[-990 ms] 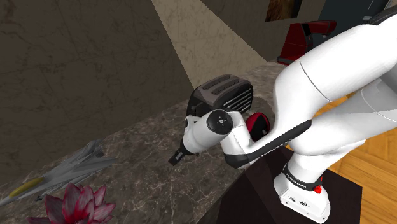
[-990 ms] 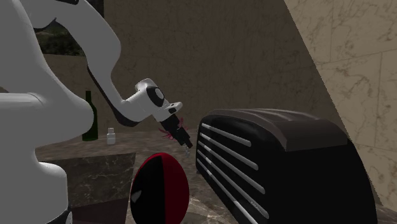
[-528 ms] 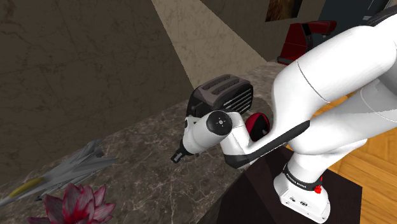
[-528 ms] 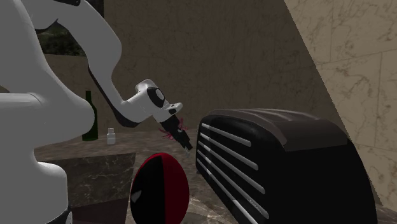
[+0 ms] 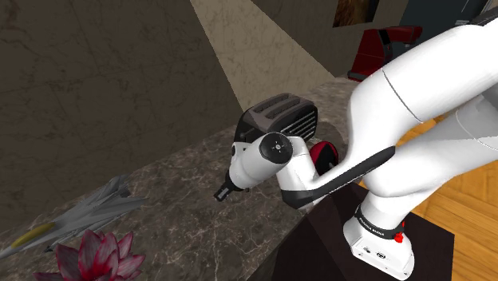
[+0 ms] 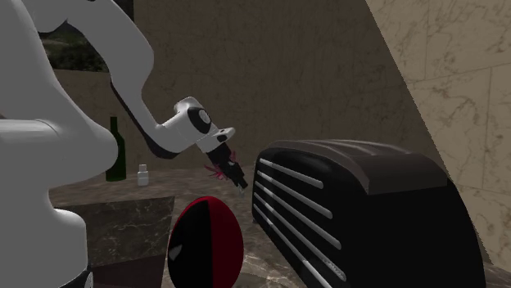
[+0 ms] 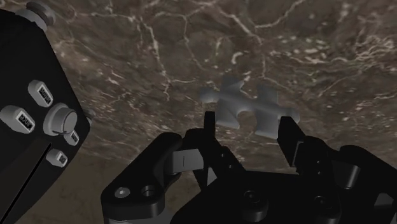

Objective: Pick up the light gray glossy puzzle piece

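The light grey puzzle piece (image 7: 245, 102) sits between my black fingertips, above the dark marble counter (image 7: 191, 51). My gripper (image 7: 247, 127) is shut on it, one finger at each side of the piece. From the shoulder view the gripper (image 5: 223, 193) points down at the counter (image 5: 183, 231), just in front of the black toaster (image 5: 279, 118). The second exterior view has the gripper (image 6: 241, 185) hanging close to the toaster's (image 6: 352, 204) slotted side. The piece is hidden by the hand in both exterior views.
The toaster's knob panel (image 7: 38, 111) lies close beside the gripper. A red and black ball (image 5: 323, 156) rests by the stand. A grey toy jet (image 5: 88, 211) and a red flower (image 5: 92, 255) lie further along the counter. A green bottle (image 6: 116, 151) stands far off.
The fingers went from open to shut a second ago. Since then the hand has risen slightly from the counter.
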